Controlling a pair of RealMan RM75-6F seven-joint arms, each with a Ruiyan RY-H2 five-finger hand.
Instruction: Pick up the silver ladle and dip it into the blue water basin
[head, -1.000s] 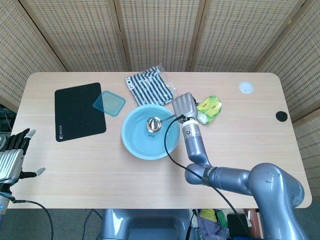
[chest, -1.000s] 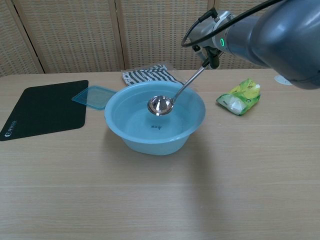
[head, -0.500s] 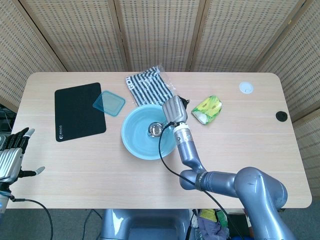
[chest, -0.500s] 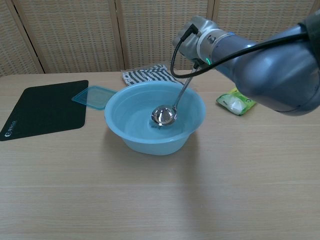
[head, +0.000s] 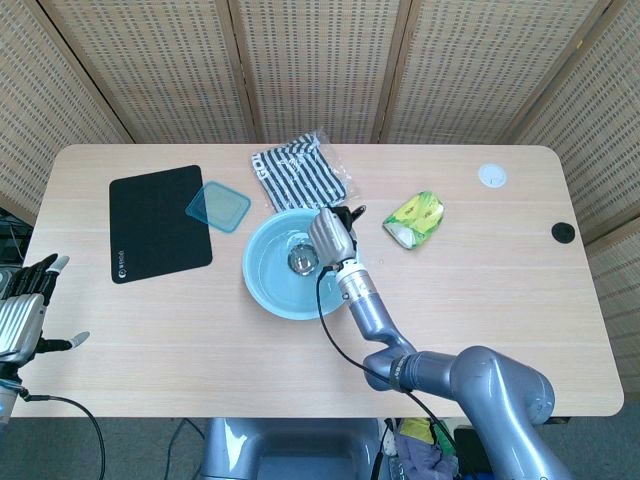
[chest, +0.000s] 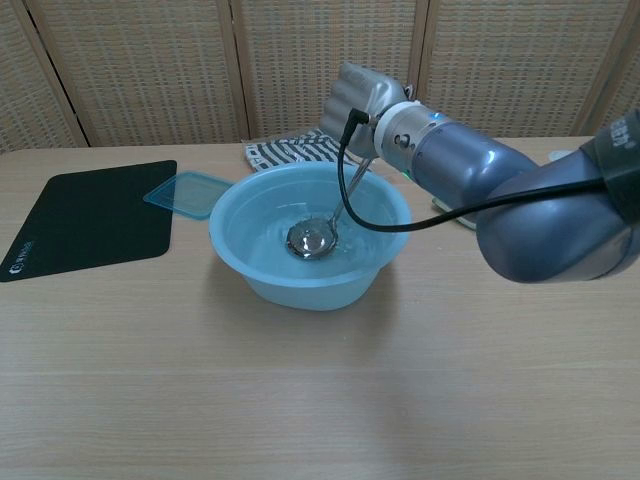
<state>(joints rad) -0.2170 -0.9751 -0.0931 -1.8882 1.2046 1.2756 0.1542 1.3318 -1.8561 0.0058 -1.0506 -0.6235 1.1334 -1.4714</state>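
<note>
From above, the right hand (head: 333, 234) hung over the right inner part of the blue water basin (head: 262, 290), its fingers closed round the handle of the silver ladle (head: 300, 261). The ladle's bowl lay just left of and below the hand, down in the basin near its middle. Behind the basin lay a striped cloth (head: 297, 175), touching or nearly touching the rim. To the left sat a clear blue lid (head: 218, 207) overlapping the corner of a black mat (head: 160, 222). A green snack packet (head: 414, 219) lay to the right, apart from the basin. The left hand (head: 27, 312) hovered off the table's left edge, fingers spread and holding nothing.

From the chest camera, the right hand (chest: 362, 98) stood above the basin's (chest: 260, 280) far rim, gripping the top of the ladle's handle. The handle ran steeply down and to the left from the hand, and the ladle's (chest: 312, 239) bowl sat low in the water, which showed ripples around it. The lid (chest: 186, 192) and mat (chest: 80, 218) lay at the left, the cloth (chest: 290, 150) behind.
</note>
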